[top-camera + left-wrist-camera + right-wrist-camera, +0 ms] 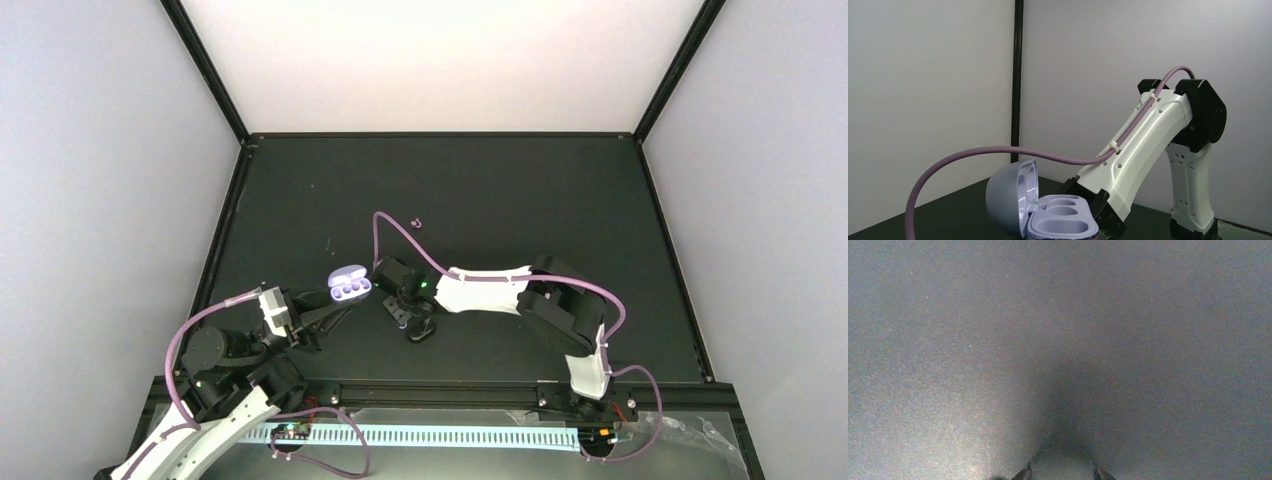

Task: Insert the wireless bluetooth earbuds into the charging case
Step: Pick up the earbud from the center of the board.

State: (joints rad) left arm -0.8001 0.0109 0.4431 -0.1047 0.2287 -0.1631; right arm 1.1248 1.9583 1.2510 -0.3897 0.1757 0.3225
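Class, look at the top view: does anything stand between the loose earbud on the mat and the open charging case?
No loose object does. Only the right arm's wrist and purple cable cross the line from the earbud to the charging case; their height above the mat is unclear.

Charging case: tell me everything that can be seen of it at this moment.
The charging case is a smooth, rounded lavender shell, plastic by its look, and it is hinged open. In the left wrist view its domed lid stands up at the left, and its base lies level, with moulded wells that look empty. From above it sits left of the middle of the table, at the tips of the left gripper. Whether that gripper clamps it cannot be seen.
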